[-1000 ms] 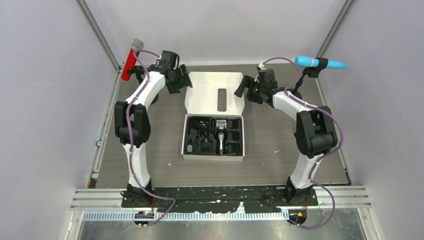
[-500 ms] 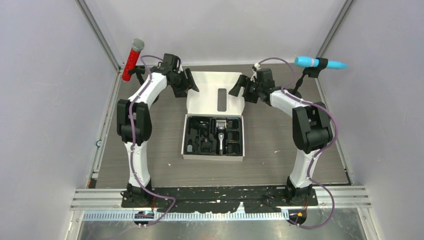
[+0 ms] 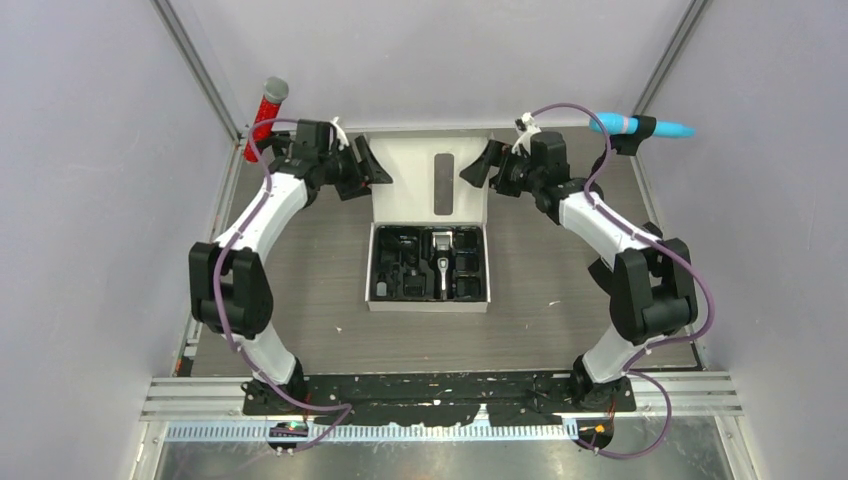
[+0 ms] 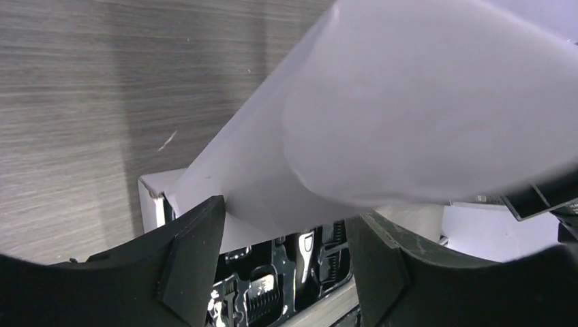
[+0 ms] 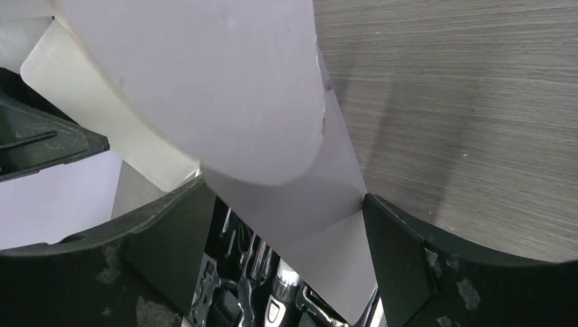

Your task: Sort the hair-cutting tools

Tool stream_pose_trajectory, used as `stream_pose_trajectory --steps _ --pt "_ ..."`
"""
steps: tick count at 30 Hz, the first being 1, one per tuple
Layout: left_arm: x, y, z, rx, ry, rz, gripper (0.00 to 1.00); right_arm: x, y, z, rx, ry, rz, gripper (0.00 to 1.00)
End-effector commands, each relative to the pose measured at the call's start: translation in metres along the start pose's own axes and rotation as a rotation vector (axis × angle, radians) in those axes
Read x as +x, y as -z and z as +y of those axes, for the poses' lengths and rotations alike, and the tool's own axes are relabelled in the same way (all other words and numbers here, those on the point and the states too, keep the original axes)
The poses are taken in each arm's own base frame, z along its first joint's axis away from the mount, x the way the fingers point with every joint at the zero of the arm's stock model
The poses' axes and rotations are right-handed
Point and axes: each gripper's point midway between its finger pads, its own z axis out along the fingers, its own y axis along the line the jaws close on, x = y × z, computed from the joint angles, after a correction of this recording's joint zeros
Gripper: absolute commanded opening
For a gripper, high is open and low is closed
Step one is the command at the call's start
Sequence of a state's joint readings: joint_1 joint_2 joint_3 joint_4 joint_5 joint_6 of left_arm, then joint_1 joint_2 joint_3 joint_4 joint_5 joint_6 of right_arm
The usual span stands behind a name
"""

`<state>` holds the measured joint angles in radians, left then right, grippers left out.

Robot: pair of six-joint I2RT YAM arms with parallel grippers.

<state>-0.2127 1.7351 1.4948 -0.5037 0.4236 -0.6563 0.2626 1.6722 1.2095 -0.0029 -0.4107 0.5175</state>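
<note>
The white box (image 3: 428,303) sits mid-table with its black tray exposed. In the tray lie the black-and-silver clipper (image 3: 441,265) and several black comb attachments (image 3: 403,268). The lid (image 3: 437,160) stands raised at the far side. My left gripper (image 3: 368,170) is at the lid's left edge and my right gripper (image 3: 480,165) at its right edge. Both are open, each with a white lid flap between its fingers. Under the flaps, the left wrist view shows the clipper (image 4: 306,253) and combs (image 4: 264,296), and the right wrist view the clipper (image 5: 276,306).
A red microphone (image 3: 266,120) stands at the back left and a blue microphone (image 3: 640,126) at the back right, both close behind my arms. Grey walls enclose the wood-grain table (image 3: 300,260) on three sides.
Both grippers have moved up at the lid's side edges. The lid has swung up steeper. The left arm's elbow has swung outward to the left.
</note>
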Motion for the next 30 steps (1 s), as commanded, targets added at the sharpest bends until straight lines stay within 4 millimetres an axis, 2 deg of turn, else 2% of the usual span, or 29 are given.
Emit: stream_pose_trajectory --steps 1,4,7,8,9,10,13,16,20,23,25,26,30 --pt "0.003 0.024 -0.038 0.179 -0.053 -0.059 0.66 -0.002 0.017 0.045 -0.156 0.095 -0.054 0.88" --pt "0.014 0.034 -0.04 0.212 -0.08 -0.073 0.67 0.013 0.025 0.05 -0.18 0.119 -0.049 0.88" --pt "0.027 0.045 -0.041 0.227 -0.151 -0.1 0.67 0.017 0.036 0.058 -0.204 0.182 -0.088 0.88" --pt "0.032 0.048 -0.039 0.22 -0.175 -0.115 0.67 0.027 0.037 0.054 -0.198 0.188 -0.078 0.88" --pt "0.036 0.05 -0.036 0.208 -0.201 -0.133 0.67 0.024 0.043 0.059 -0.213 0.224 -0.108 0.88" --pt "0.042 0.051 -0.032 0.199 -0.225 -0.143 0.67 0.033 0.043 0.056 -0.213 0.237 -0.107 0.88" --pt "0.062 0.053 -0.022 0.188 -0.298 -0.157 0.67 0.042 0.054 0.056 -0.223 0.316 -0.144 0.89" --pt "0.09 0.051 -0.01 0.198 -0.333 -0.137 0.67 0.062 0.06 0.048 -0.227 0.351 -0.156 0.89" --pt "0.108 0.057 0.001 0.204 -0.338 -0.163 0.67 0.08 0.073 0.038 -0.222 0.371 -0.18 0.89" --pt "0.118 0.066 0.014 0.17 -0.326 -0.191 0.67 0.085 0.087 0.035 -0.206 0.375 -0.211 0.89" --pt "0.124 0.076 0.02 0.147 -0.315 -0.208 0.67 0.096 0.095 0.028 -0.191 0.362 -0.212 0.89" --pt "0.128 0.081 0.024 0.134 -0.306 -0.218 0.67 0.095 0.102 0.032 -0.196 0.361 -0.229 0.89" --pt "0.145 0.101 0.045 0.067 -0.275 -0.247 0.68 0.107 0.119 0.025 -0.165 0.344 -0.221 0.9"
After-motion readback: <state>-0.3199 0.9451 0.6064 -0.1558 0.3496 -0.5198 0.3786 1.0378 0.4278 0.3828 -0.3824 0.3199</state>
